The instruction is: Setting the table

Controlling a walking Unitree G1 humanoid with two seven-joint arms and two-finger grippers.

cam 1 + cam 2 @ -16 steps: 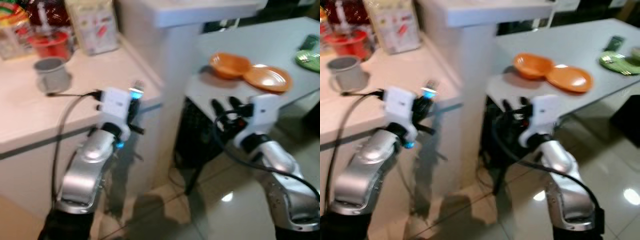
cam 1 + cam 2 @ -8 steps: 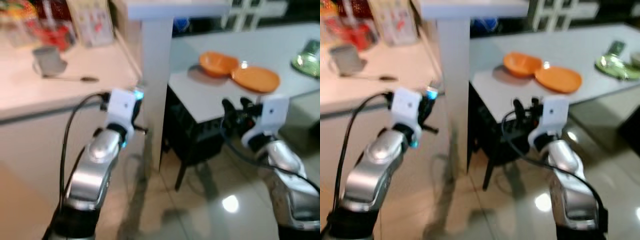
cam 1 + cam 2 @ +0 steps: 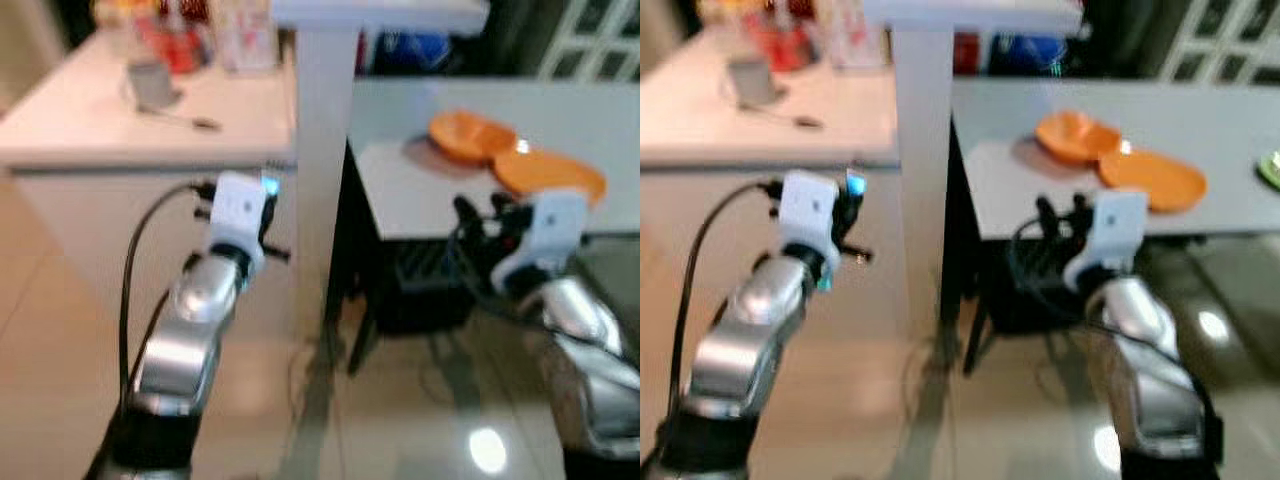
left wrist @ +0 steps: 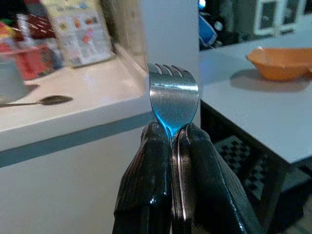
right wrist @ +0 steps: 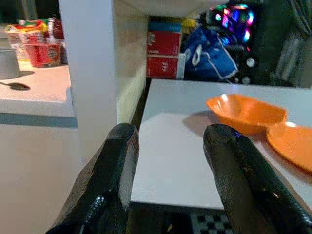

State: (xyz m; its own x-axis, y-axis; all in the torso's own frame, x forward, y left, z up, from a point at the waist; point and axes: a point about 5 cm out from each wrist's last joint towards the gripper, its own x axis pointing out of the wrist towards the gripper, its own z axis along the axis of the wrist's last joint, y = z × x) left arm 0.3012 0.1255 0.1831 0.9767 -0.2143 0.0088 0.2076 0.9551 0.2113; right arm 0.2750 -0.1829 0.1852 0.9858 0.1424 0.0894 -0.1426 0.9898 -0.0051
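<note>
Since a second ago the head camera has swung and pulled back, so the white counter [image 3: 150,120] now shows its whole front edge and a stretch of tan floor on the robot's left, while the grey table [image 3: 1120,160] sits more squarely ahead on the right; the things themselves have not shifted, and both arms are held out much as before. The left gripper [image 4: 170,139] has its two black fingers pressed together on the handle of a metal fork [image 4: 173,100], which lies about level with its tines forward, its brushed steel catching a blue glow; in the eye views the gripper [image 3: 265,215] hangs just before the counter's front, beside a white pillar [image 3: 325,130] that rises between counter and table. The right gripper [image 5: 170,146] is spread and holds nothing, hovering slightly above and before the near edge of the table. On that table an orange bowl [image 5: 243,112], glossy and shallow, sits just beside a flat orange plate [image 3: 1152,180], the two rims touching or nearly so; I cannot make out anything in the bowl. On the counter stands a grey mug [image 3: 150,82] with a spoon [image 4: 41,100] lying near it, and behind them a red tub [image 5: 44,52] and printed packets [image 4: 75,31], blurred in the eye views. Under the table is a dark crate [image 3: 420,275] with a chequered side. The floor [image 3: 420,410] is shiny tile with bright reflections.
</note>
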